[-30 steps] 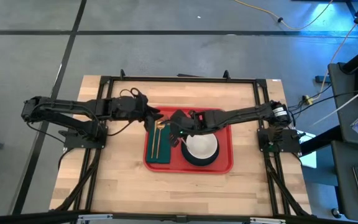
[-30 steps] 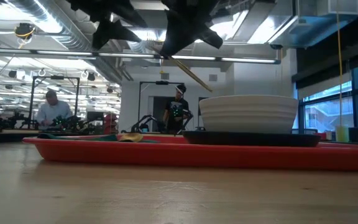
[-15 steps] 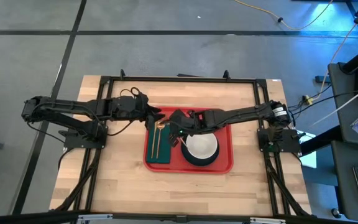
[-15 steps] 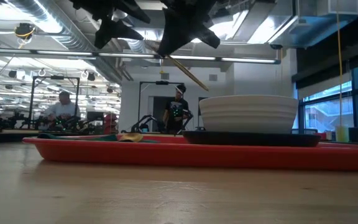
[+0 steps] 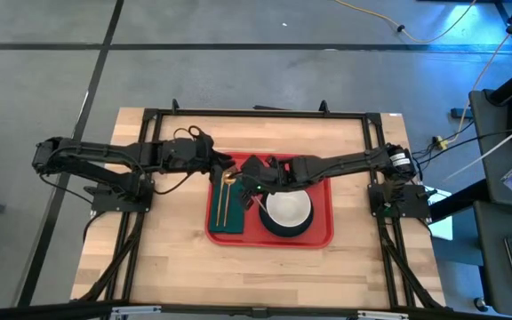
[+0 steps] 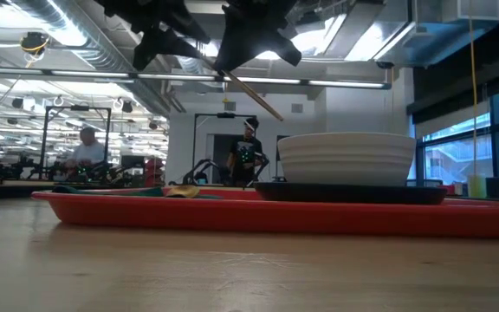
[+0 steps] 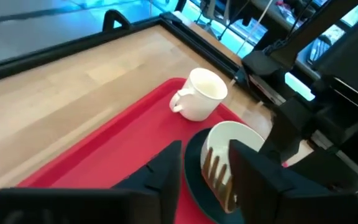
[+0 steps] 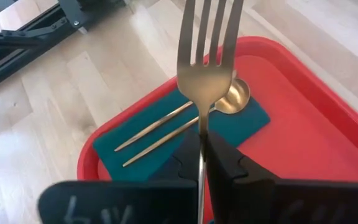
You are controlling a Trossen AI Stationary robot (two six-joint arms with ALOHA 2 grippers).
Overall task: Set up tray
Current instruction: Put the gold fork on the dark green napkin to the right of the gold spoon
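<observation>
The red tray (image 5: 320,235) lies flat mid-table. On its left part lies a dark green cloth (image 5: 230,219) carrying a gold spoon (image 8: 232,98) and another gold utensil. A white bowl (image 5: 288,211) sits on a dark plate on the tray, and a white mug (image 7: 199,102) stands on the tray beyond it. My right gripper (image 5: 249,181) hovers over the cloth's far end, shut on a gold fork (image 8: 207,62). My left gripper (image 5: 223,167) is open, just to its left. In the left wrist view the fork (image 7: 219,177) shows in the gap between the left fingers, touching neither. My right gripper pinches the fork's handle just behind the neck (image 8: 200,127) between its two fingers. The fork runs along the fingers, its tines pointing out past the fingertips. It is lifted clear above the tray, and its handle (image 6: 258,100) slants downward.
Black frame rails (image 5: 256,113) run along the table's far edge and sides, near both arm bases. Bare wood (image 5: 176,276) lies on the near side of the tray. People and other rigs show in the room beyond the table.
My right gripper has drifted a little toward the table's left with the fork, still shut on it, and now sits over the cloth's far end, closer to my left gripper. The things on the tray have not moved.
</observation>
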